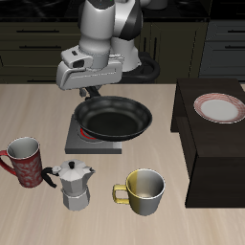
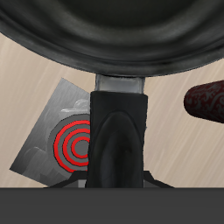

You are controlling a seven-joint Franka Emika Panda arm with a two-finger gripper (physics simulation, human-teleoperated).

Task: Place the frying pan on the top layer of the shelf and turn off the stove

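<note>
Frying pan [image 1: 115, 119] sits above the stove [image 1: 84, 141] in the exterior view, covering most of it; whether it rests on it or is lifted I cannot tell. The gripper [image 1: 88, 89] is at the pan's rear, where the handle is. The dark shelf [image 1: 212, 153] stands beside them with a pink-rimmed plate [image 1: 220, 107] on top. A red mug [image 1: 25, 159], a moka pot [image 1: 74, 184] and a yellow mug [image 1: 142, 191] stand nearer the front edge.

The wrist view shows the pan's handle [image 2: 118, 131] running from the pan [image 2: 122, 35], with the stove's red glowing coil [image 2: 74, 144] below. The handle is between the fingers, and the claw grips it.
</note>
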